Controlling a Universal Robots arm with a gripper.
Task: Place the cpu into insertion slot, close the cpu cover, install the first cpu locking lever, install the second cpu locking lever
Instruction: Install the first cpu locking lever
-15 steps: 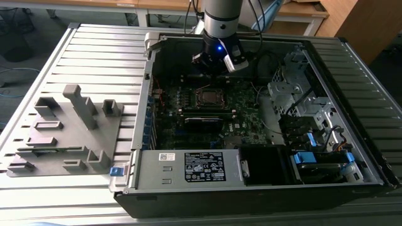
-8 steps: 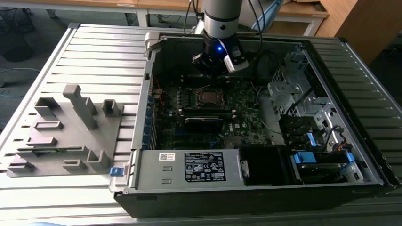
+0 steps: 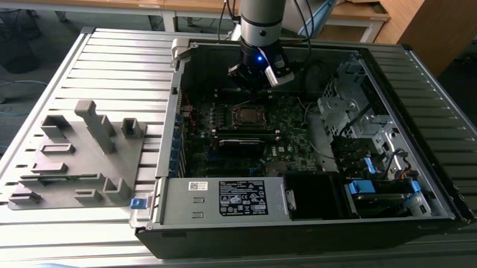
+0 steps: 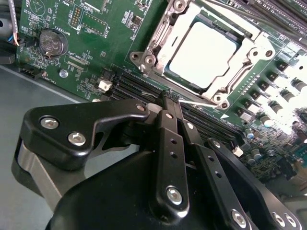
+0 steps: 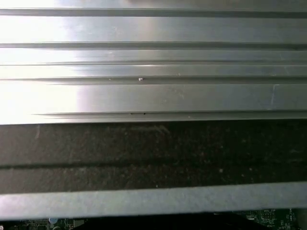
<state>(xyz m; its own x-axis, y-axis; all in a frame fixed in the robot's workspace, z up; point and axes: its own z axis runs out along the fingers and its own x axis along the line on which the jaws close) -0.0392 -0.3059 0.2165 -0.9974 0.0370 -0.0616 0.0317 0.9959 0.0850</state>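
Since the cpu (image 4: 204,52) already lies flat and face-up in the insertion slot (image 3: 246,115), with the cpu cover (image 4: 156,48) down around it as a frame, the claw (image 4: 167,99) carries nothing. Its fingers are pressed together, tips meeting just beside the nearest socket edge. Closed tips suit pushing a thin part rather than gripping, I'd judge. A thin bright rod (image 4: 199,102) runs along that same edge, probably a locking lever; latched or not, cannot tell. The cpu is square, so no real long axis — its sides run parallel to the cover window and, in the exterior view, to the walls of the computer case (image 3: 298,240). The slot sits on the motherboard (image 4: 96,38) toward the case's far wall, roughly midway between the side walls. The case rests on the slatted counter (image 3: 111,67) — a grey fixture tray (image 3: 75,162) lies near the counter's edge on the exterior view's left, well apart from the claw.
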